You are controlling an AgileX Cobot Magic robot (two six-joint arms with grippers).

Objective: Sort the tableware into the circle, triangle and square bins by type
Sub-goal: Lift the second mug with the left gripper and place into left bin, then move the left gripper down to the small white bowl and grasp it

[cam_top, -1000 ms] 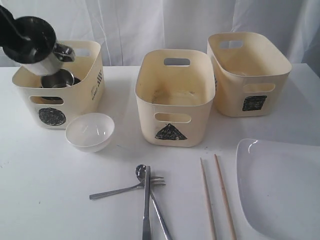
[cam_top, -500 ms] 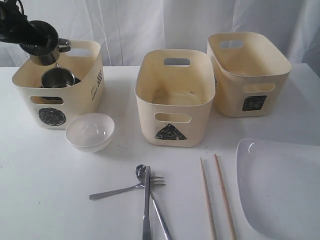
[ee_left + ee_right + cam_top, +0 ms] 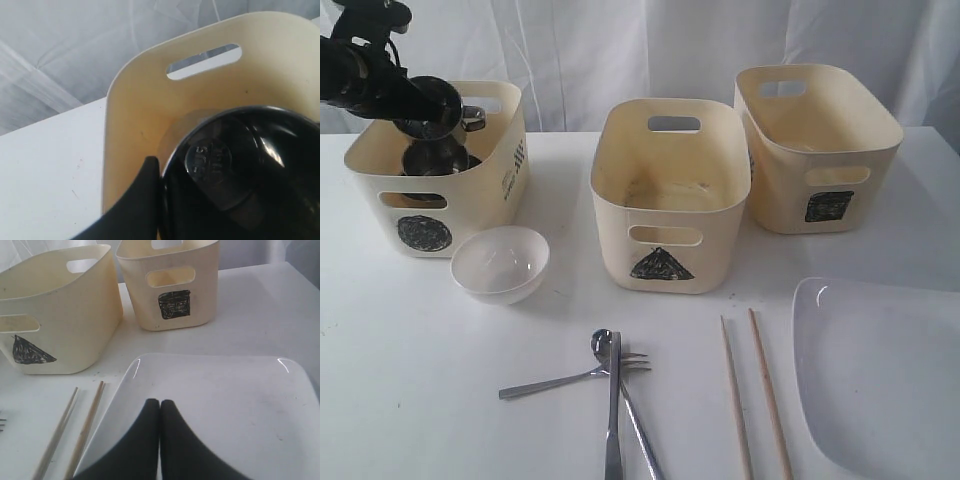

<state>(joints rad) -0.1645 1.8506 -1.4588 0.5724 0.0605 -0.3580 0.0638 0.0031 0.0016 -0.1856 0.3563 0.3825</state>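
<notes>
Three cream bins stand across the far half of the table [image 3: 410, 400]: the circle bin [image 3: 495, 150] on the left, the triangle bin [image 3: 670, 190] in the middle and the square bin [image 3: 817, 140] on the right, set a little farther back.

The left gripper [image 3: 412, 97] reaches in over the far left corner of the circle bin and grips a steel mug [image 3: 435, 112]. It holds the mug tilted in the air above the bin's opening, with the handle pointing right. In the left wrist view one black finger [image 3: 142, 200] presses against the outside of the mug's rim; the other finger is hidden. A second mug [image 3: 432, 160] sits inside the bin just below the held one.

The small white bowl [image 3: 500, 263] rests upright on the table, just beside the near wall of the circle bin. Near the middle, the spoon [image 3: 601, 344], fork [image 3: 550, 382] and knife [image 3: 613, 430] lie crossed over one another. Right of them the two chopsticks [image 3: 736, 400] lie side by side, apart from the cutlery.

The plate [image 3: 880, 380] fills the near right corner. The right gripper [image 3: 160, 404] is over it, empty, fingertips pressed together. They do not touch the plate.
</notes>
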